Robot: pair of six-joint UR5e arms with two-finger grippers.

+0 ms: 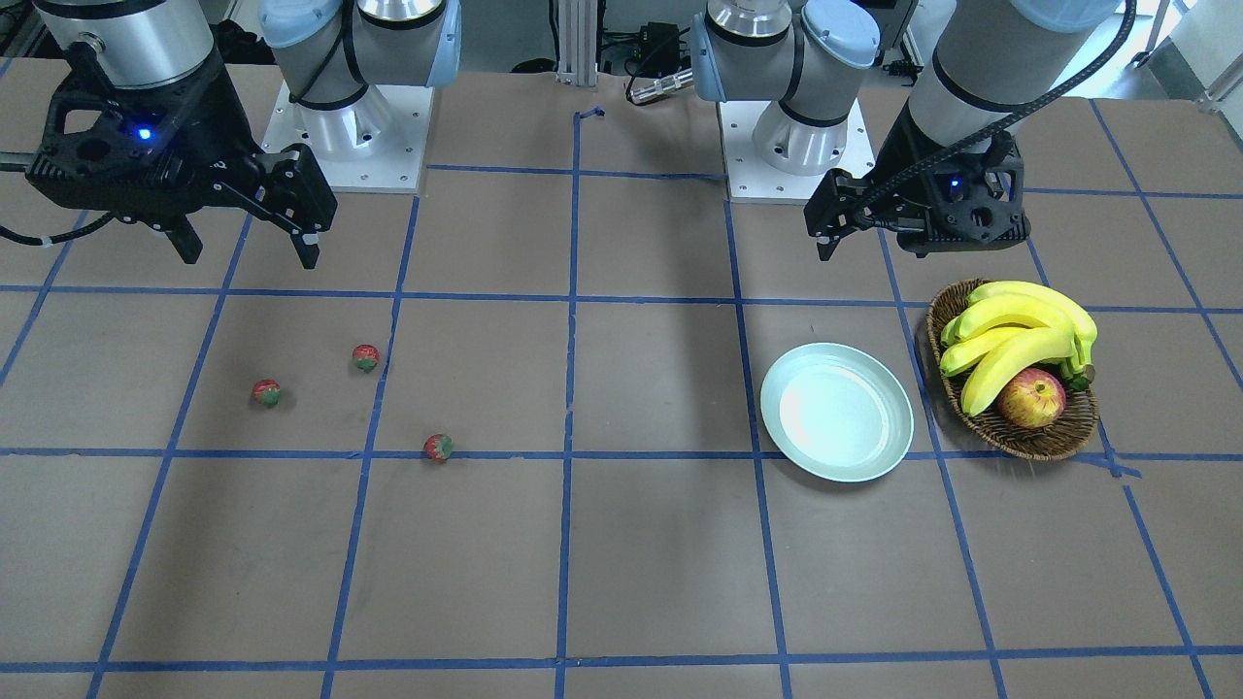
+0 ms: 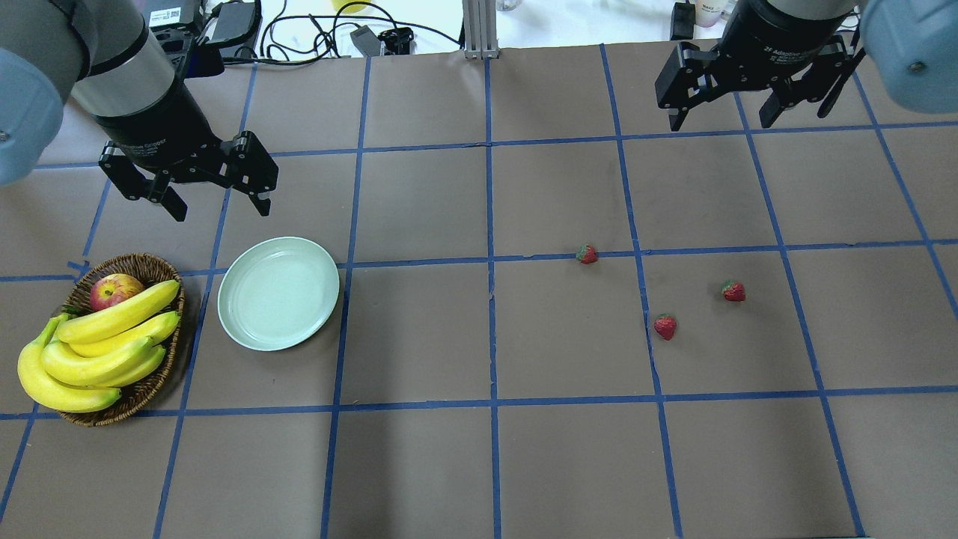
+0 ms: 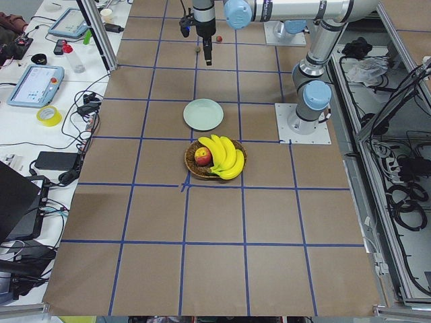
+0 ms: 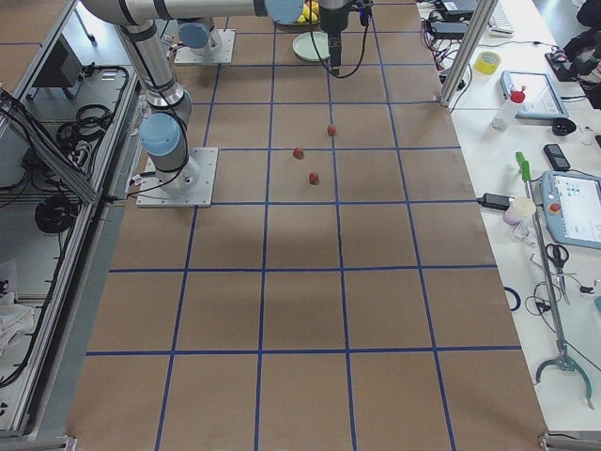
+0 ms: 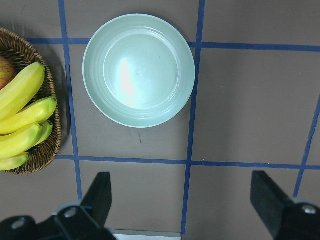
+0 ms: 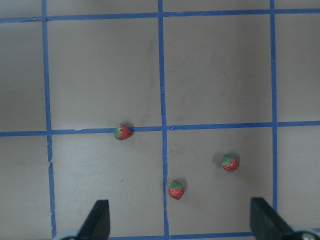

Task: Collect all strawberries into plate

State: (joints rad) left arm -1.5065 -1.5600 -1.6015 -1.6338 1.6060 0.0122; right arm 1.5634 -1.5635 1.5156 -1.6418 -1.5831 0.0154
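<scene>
Three small red strawberries lie loose on the brown table: one (image 2: 587, 254), one (image 2: 665, 326) and one (image 2: 733, 291). The right wrist view looks straight down on them (image 6: 123, 132) (image 6: 176, 190) (image 6: 230, 162). My right gripper (image 2: 720, 121) hangs open above the table, behind the berries and apart from them. The pale mint-green plate (image 2: 278, 293) sits on the other side with nothing in it. My left gripper (image 2: 221, 211) hovers open just behind the plate (image 5: 138, 70), holding nothing.
A brown wicker basket (image 2: 142, 266) with a bunch of bananas (image 2: 97, 344) and an apple (image 2: 114, 290) stands right beside the plate, on its outer side. Blue tape lines grid the table. Cables and gear lie beyond the far edge.
</scene>
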